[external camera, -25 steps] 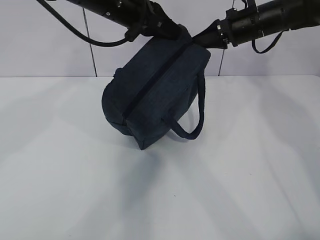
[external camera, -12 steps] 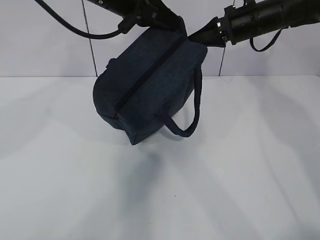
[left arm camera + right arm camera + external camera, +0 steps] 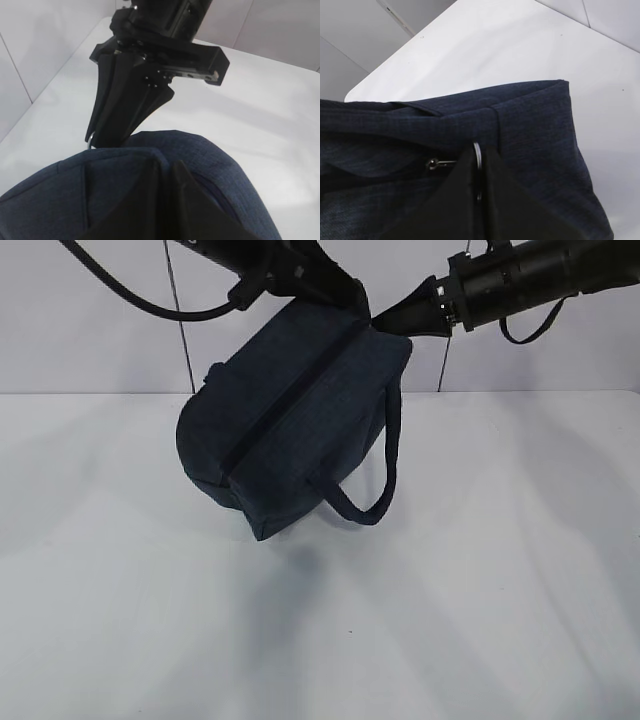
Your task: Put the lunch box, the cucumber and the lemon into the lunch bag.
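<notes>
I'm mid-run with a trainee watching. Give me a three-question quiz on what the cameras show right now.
1. True or false: the lunch bag is resting flat on the table.
2. Multiple choice: what is the right claw pinching? A) the loop handle B) the metal ring pull C) nothing
3. Short answer: is the bag's zipper open or closed in the exterior view?

Key:
1. False. It hangs tilted in the air, held at its top end by the left claw and the right claw.
2. B. The ring pull sits between the shut fingers in the right wrist view.
3. Closed along the length that shows; no foil lining is visible.
</notes>
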`<state>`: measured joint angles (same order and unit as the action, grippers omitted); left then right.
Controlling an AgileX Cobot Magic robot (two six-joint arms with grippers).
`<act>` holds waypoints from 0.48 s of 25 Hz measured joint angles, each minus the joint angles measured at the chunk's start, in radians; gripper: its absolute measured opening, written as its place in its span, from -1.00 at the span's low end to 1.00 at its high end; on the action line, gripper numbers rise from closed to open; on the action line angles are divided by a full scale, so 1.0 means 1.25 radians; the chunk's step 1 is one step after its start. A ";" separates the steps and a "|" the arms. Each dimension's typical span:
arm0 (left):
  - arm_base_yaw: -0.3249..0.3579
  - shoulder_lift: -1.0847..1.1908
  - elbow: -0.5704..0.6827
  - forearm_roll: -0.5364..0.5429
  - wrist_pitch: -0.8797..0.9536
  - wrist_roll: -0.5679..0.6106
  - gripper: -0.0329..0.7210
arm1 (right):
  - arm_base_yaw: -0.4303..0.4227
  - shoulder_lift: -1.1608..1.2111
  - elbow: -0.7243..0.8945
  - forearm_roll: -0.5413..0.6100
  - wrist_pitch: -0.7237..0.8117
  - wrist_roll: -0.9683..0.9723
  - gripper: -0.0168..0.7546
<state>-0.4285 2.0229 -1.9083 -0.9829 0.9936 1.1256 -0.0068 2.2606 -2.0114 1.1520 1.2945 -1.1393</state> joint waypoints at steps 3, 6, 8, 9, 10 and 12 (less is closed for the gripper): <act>0.000 0.000 0.000 0.014 0.003 -0.023 -0.88 | 0.000 0.000 0.000 -0.006 0.000 0.000 -0.94; 0.000 -0.001 0.000 0.032 0.006 -0.043 -0.88 | 0.000 0.000 0.000 -0.009 0.000 0.000 -0.94; 0.000 -0.001 0.000 0.036 0.006 -0.050 -0.88 | 0.000 0.000 0.000 -0.012 -0.003 0.000 -0.94; 0.000 -0.001 0.000 0.039 0.006 -0.053 -0.88 | 0.000 0.000 0.000 -0.012 -0.007 0.000 -0.94; 0.000 -0.001 0.000 0.045 0.006 -0.055 -0.88 | 0.000 0.000 0.000 -0.012 -0.010 0.000 -0.94; 0.000 -0.001 0.000 0.064 0.006 -0.072 -0.88 | 0.000 0.000 0.000 -0.012 -0.016 0.000 -0.94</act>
<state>-0.4285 2.0212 -1.9083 -0.9032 1.0014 1.0357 -0.0068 2.2606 -2.0114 1.1366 1.2749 -1.1393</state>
